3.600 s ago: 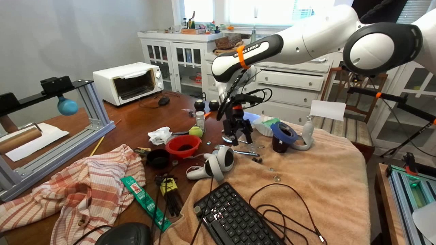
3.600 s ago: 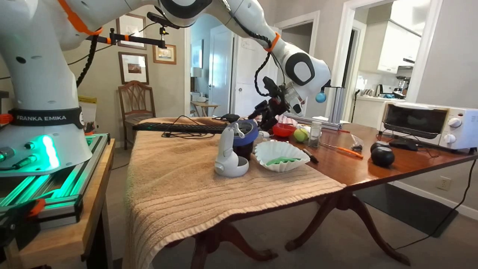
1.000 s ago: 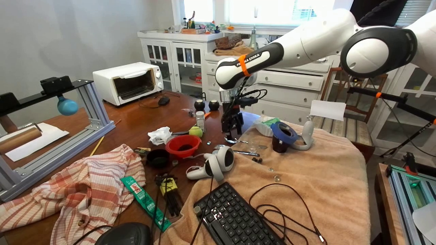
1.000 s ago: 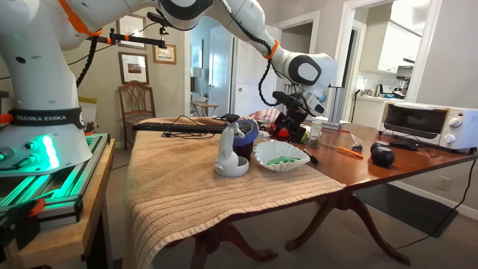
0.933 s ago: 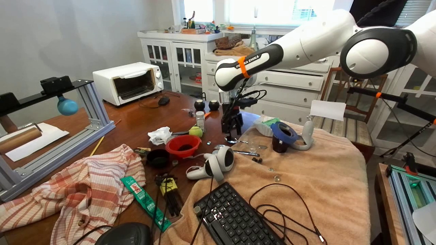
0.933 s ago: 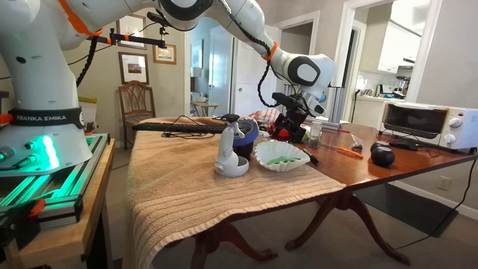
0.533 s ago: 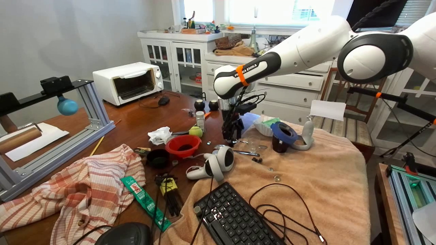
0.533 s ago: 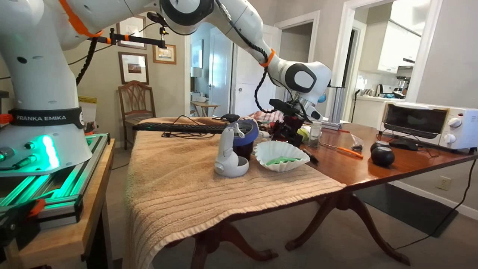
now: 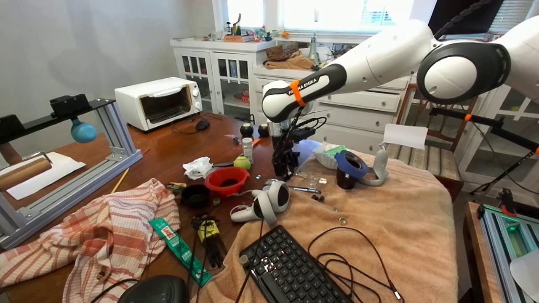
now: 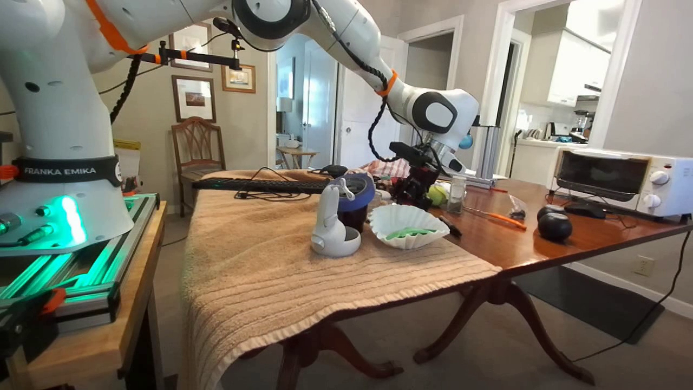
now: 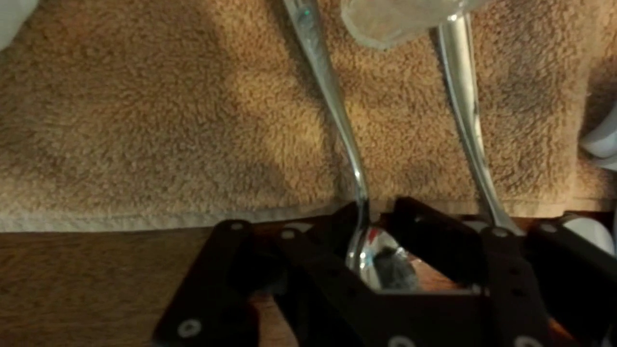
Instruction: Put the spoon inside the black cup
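A shiny metal spoon (image 11: 343, 123) lies in the wrist view with its handle over the tan towel and its bowl past the towel's edge, above the wood. My gripper (image 11: 378, 208) is low over it, jaws partly closed around the neck. The left finger is against or very near the neck; a gap separates the neck from the right finger. Part of the bowl is covered by the gripper. Two dark vessels could be the black cup: a dark cup (image 9: 345, 181) topped by a blue ring, and a small black round one (image 9: 196, 196). I cannot tell which.
Another metal utensil (image 11: 464, 86) lies right of the spoon, beside a clear container (image 11: 405, 19). Nearby are white controllers (image 9: 263, 205), a red bowl (image 9: 226, 181), a tennis ball (image 9: 242, 163), a fluted white paper cup (image 10: 409, 230) and a keyboard (image 9: 294, 269).
My gripper has come down to the spoon from its higher place seconds ago. Over the last second its jaws have narrowed around the spoon's neck.
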